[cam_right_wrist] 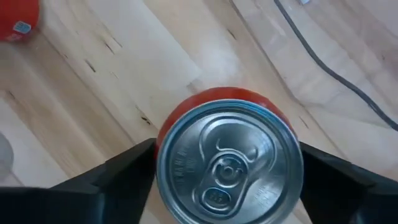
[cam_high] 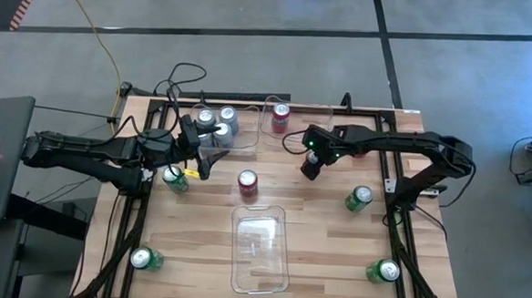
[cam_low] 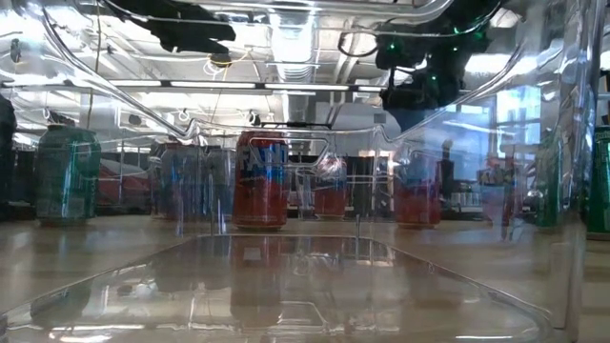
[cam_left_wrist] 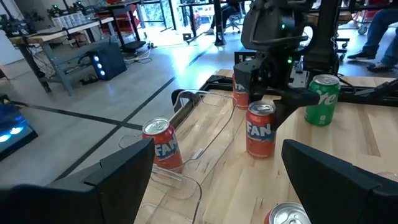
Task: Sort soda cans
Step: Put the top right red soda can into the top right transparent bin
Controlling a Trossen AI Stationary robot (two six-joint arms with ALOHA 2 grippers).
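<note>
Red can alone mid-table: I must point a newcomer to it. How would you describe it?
On the wooden table, find the one empty clear bin. Just past its end toward the table's centre stands the red can. It is the only red can clear of bins and arms.

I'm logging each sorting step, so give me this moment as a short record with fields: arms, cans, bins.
left gripper: jaws open, empty, beside the silver cans' bin
right gripper: jaws open around a red can, directly above it
silver cans: grouped in the rear left bin
loose red can: upright, mid-table
green cans: four, standing loose toward the table's edges
front bin: holds no cans
</note>
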